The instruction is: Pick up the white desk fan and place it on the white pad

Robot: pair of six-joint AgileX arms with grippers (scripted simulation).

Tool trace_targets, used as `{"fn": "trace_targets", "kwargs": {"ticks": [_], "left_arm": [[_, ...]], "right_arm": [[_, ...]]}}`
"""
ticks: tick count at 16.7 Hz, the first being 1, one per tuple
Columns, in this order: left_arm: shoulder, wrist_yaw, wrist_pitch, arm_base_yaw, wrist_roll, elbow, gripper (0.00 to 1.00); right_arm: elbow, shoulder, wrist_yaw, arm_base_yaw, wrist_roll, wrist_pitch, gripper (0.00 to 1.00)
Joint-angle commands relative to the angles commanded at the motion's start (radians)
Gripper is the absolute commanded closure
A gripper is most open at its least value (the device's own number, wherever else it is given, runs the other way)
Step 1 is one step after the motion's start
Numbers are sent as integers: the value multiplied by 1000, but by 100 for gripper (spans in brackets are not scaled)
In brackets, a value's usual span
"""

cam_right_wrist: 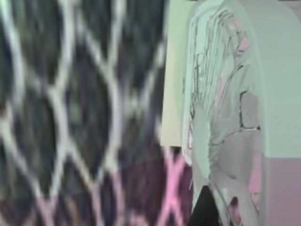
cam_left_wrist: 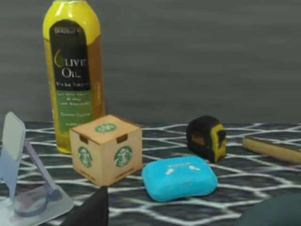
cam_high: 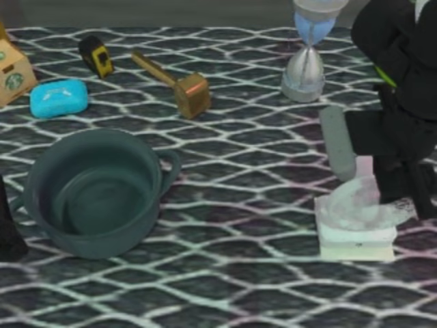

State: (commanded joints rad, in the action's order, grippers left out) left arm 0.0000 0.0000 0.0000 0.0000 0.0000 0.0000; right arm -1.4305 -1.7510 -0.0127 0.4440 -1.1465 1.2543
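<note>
The white desk fan (cam_high: 358, 205) leans over the white pad (cam_high: 355, 249) at the table's right side, its round grille facing left and its lower part over the sheet. My right gripper (cam_high: 404, 201) reaches down from the right and is shut on the fan's right part. In the right wrist view the grille (cam_right_wrist: 225, 117) fills the right half, one dark fingertip (cam_right_wrist: 204, 209) lies against it, and a strip of the pad (cam_right_wrist: 171, 70) shows behind. My left gripper (cam_high: 7, 236) is parked at the left edge, open, with one fingertip (cam_left_wrist: 94, 207) in view.
A dark teal pot (cam_high: 95, 195) stands left of centre. Along the back are a cardboard box (cam_high: 12, 72), a blue block (cam_high: 58, 98), a tape measure (cam_high: 95, 55), a brass hammer (cam_high: 177, 82) and a grey-and-blue hourglass (cam_high: 307, 55). The grey bar (cam_high: 338, 143) beside the fan is my right arm's wrist camera.
</note>
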Motion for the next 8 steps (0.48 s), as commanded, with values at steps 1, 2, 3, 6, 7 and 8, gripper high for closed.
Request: {"fn": "trace_targets", "kwargs": {"ticks": [1, 2, 3, 6, 7, 8], "left_arm": [[0, 0, 0, 0, 0, 0, 0], [0, 0, 0, 0, 0, 0, 0], [0, 0, 0, 0, 0, 0, 0], [0, 0, 0, 0, 0, 0, 0], [0, 0, 0, 0, 0, 0, 0], [0, 0, 0, 0, 0, 0, 0]], "right_arm": [[0, 0, 0, 0, 0, 0, 77], [0, 0, 0, 0, 0, 0, 70], [0, 0, 0, 0, 0, 0, 62], [0, 0, 0, 0, 0, 0, 40], [0, 0, 0, 0, 0, 0, 32], [0, 0, 0, 0, 0, 0, 25]]}}
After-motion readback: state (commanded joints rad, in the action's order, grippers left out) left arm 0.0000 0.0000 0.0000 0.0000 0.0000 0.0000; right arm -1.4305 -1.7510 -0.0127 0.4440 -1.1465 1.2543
